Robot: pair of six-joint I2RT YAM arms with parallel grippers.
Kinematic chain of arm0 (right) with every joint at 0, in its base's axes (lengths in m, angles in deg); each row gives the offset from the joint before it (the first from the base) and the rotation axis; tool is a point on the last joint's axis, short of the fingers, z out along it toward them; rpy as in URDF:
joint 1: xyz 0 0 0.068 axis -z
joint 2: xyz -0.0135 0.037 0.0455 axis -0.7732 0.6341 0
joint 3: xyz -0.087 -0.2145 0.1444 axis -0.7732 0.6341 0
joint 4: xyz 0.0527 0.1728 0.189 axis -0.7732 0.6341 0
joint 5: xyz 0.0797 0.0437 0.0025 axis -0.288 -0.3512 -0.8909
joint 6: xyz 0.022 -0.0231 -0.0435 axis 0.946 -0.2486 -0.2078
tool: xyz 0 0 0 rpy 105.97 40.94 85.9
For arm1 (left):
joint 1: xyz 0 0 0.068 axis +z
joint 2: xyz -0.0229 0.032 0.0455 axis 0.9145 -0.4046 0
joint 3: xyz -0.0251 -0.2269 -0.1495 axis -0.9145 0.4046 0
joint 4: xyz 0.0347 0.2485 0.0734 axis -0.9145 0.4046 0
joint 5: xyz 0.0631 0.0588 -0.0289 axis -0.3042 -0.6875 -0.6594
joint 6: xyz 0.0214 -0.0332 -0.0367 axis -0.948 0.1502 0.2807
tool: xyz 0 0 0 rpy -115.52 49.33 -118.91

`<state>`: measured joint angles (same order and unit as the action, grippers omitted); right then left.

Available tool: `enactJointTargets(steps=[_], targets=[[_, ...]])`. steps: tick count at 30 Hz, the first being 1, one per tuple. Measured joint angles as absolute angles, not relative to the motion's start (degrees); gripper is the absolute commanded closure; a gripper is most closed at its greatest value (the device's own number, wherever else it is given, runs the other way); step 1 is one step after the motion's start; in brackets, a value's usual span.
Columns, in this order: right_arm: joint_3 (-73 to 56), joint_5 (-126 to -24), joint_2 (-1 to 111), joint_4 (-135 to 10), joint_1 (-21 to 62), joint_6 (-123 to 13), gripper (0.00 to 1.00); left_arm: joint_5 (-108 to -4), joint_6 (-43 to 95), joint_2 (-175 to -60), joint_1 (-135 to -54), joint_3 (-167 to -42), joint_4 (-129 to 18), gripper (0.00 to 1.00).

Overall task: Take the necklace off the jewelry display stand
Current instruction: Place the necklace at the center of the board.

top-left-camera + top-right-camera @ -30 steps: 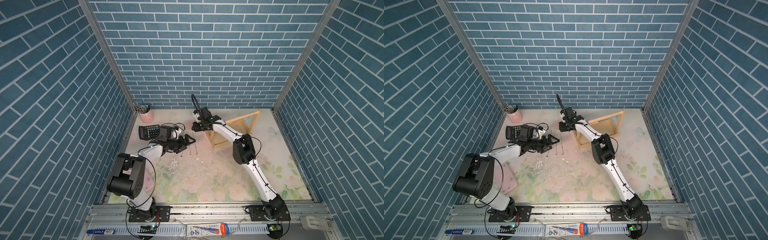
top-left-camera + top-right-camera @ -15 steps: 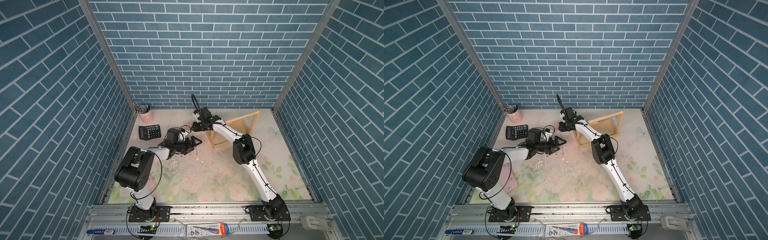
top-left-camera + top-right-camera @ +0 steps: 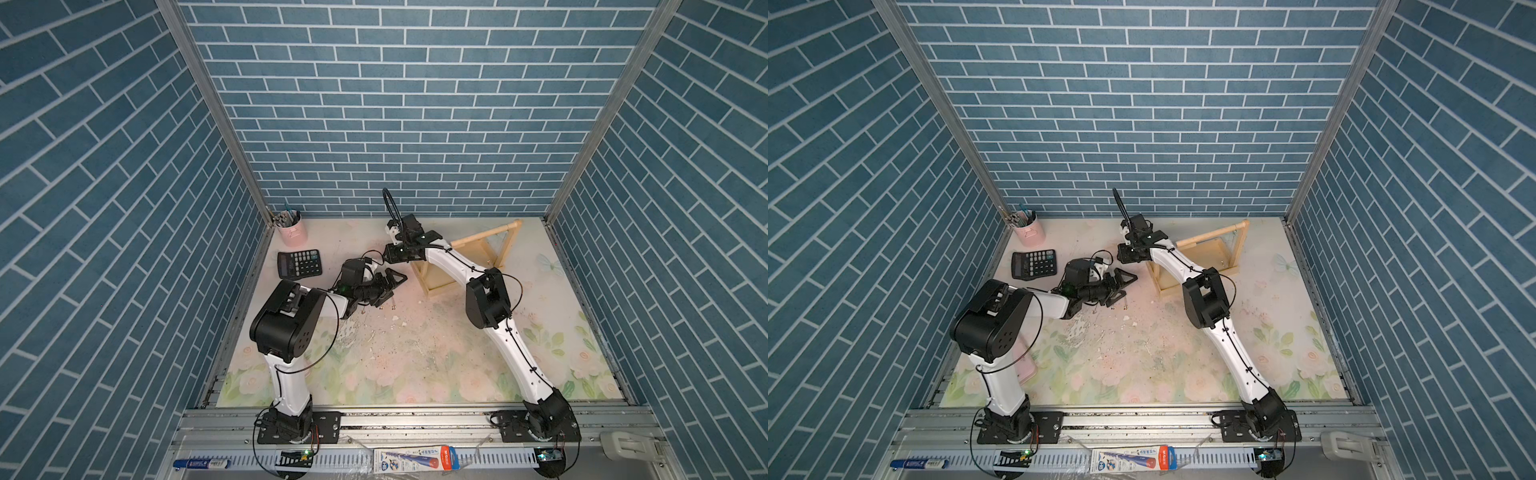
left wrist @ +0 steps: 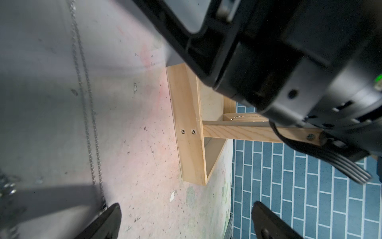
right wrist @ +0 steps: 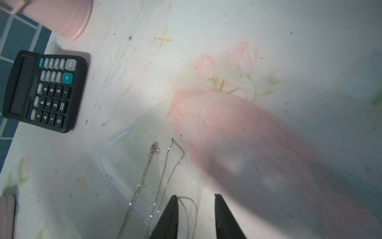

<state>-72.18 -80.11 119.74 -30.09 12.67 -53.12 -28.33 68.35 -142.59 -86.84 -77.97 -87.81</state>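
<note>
Fine silver necklace chains [image 5: 154,148] lie in strands on the flowered mat, and one small loop [image 5: 190,201] sits between the jaws of my right gripper [image 5: 195,198]. Those jaws stand apart and grip nothing. In both top views the right gripper [image 3: 390,258] [image 3: 1126,254] points down at the chains just left of the pale wooden jewelry display stand [image 3: 486,235] [image 3: 1208,237]. My left gripper [image 3: 392,286] [image 4: 186,215] is wide open and empty, low over the mat and facing the stand's end board [image 4: 186,124]. A chain [image 4: 86,103] runs along the mat past one finger. A thin chain [image 4: 244,117] crosses the stand's far post.
A black calculator [image 3: 299,263] [image 5: 45,91] and a pink cup of pens [image 3: 291,230] stand at the back left. A pink flat object [image 3: 1025,365] lies under the left arm. White flecks [image 3: 365,332] litter the mat. Blue brick walls close in three sides.
My left arm has swung right, bringing its open gripper closer to the stand's left end. The right gripper's jaws have spread apart a little while that arm stayed in place.
</note>
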Motion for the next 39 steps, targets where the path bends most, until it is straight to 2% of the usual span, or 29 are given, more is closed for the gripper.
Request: enactJointTargets(steps=[30, 39], targets=[[-72.2, -79.5, 119.7, -30.9, 12.7, -52.8, 0.59, -31.9, 69.1, -141.5, -87.5, -75.8, -86.7, 0.01], [-72.2, -79.5, 119.7, -31.0, 12.7, -52.6, 0.5, -32.3, 69.0, -140.9, -87.5, -75.4, -86.0, 0.01]])
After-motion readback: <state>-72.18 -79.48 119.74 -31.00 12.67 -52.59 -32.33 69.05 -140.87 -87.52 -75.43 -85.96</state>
